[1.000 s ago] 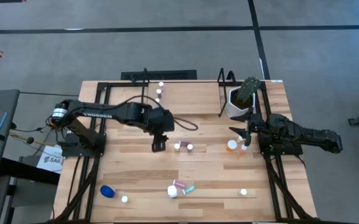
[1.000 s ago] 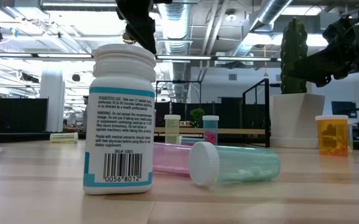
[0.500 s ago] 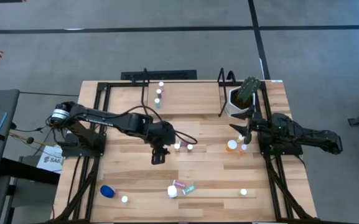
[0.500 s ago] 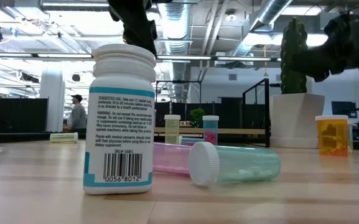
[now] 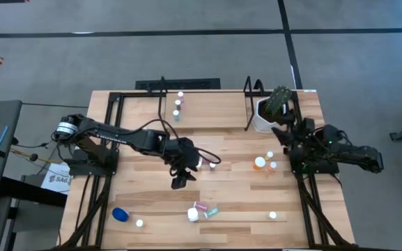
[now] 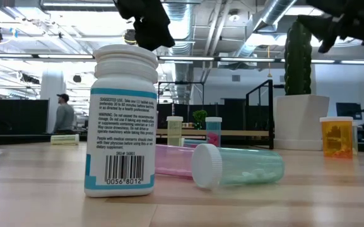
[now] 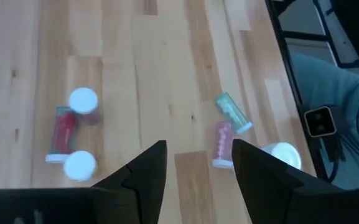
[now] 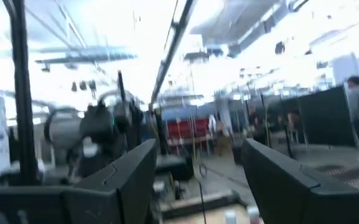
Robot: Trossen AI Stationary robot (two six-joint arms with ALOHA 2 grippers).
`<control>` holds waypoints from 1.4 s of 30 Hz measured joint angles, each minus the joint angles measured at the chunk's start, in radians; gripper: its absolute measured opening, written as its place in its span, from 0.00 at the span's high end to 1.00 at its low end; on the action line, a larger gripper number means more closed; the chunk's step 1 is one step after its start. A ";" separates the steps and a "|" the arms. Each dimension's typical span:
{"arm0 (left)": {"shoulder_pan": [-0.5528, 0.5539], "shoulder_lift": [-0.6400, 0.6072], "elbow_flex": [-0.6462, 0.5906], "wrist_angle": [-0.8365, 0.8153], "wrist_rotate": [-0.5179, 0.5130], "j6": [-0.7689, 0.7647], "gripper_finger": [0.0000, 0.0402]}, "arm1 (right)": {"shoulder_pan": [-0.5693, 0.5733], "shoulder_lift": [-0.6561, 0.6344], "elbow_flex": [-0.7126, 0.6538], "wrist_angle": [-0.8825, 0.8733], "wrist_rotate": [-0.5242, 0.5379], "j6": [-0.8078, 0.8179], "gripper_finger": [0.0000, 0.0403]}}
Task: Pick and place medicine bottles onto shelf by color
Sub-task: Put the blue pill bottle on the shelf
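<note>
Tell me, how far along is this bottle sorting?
Barely started. Done: a few bottles stand on the shelf. In hand: nothing; the left gripper hangs open and empty over mid-table, and the right gripper rises open by the plant pot. Left: the orange bottle, the blue one, the lying pink and teal ones, and others.

You can read a barcode numbered 0056 8012 on the white bottle (image 6: 123, 121) label in the low view; above it, small print starts "Suggested use", the rest too fine. White lettering on the left arm (image 5: 117, 134) isn't legible.
</note>
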 joint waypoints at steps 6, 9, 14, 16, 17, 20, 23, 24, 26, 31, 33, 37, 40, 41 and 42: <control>-0.015 -0.023 0.000 -0.054 0.004 0.000 0.58 | 0.000 0.000 0.000 0.033 0.123 0.101 0.35; -0.033 -0.043 -0.005 -0.077 -0.030 0.000 0.58 | 0.000 0.030 0.000 0.018 0.181 0.109 0.35; -0.044 -0.136 -0.122 0.015 -0.081 -0.040 0.58 | 0.000 0.134 0.002 0.152 0.188 0.127 0.35; -0.043 -0.184 -0.197 0.110 -0.095 -0.069 0.58 | 0.000 0.191 0.002 0.213 0.188 0.119 0.35; -0.043 -0.213 -0.242 0.152 -0.103 -0.082 0.58 | 0.000 0.221 0.003 0.241 0.188 0.119 0.35; -0.044 -0.278 -0.347 0.284 -0.138 -0.115 0.58 | 0.000 0.306 0.038 0.244 0.186 0.116 0.35; -0.044 -0.327 -0.424 0.388 -0.183 -0.107 0.58 | 0.004 0.406 0.084 0.241 0.184 0.116 0.35; -0.044 -0.344 -0.446 0.402 -0.193 -0.101 0.58 | 0.007 0.444 0.102 0.237 0.184 0.116 0.35; -0.044 -0.356 -0.470 0.455 -0.211 -0.075 0.58 | 0.015 0.523 0.146 0.245 0.183 0.116 0.35; -0.047 -0.359 -0.500 0.523 -0.224 -0.047 0.58 | 0.036 0.708 0.268 0.241 0.178 0.177 0.35; -0.051 -0.359 -0.507 0.534 -0.225 -0.045 0.58 | 0.045 0.774 0.318 0.240 0.166 0.203 0.35; -0.066 -0.358 -0.512 0.536 -0.243 -0.050 0.58 | 0.064 0.887 0.428 0.184 0.076 0.214 0.35; -0.080 -0.358 -0.512 0.536 -0.251 -0.052 0.58 | 0.102 0.959 0.519 0.049 0.044 0.192 0.35; -0.083 -0.358 -0.512 0.537 -0.254 -0.052 0.58 | 0.116 0.978 0.550 -0.004 0.045 0.179 0.35; -0.085 -0.358 -0.512 0.535 -0.255 -0.052 0.58 | 0.130 0.995 0.583 -0.057 0.046 0.170 0.35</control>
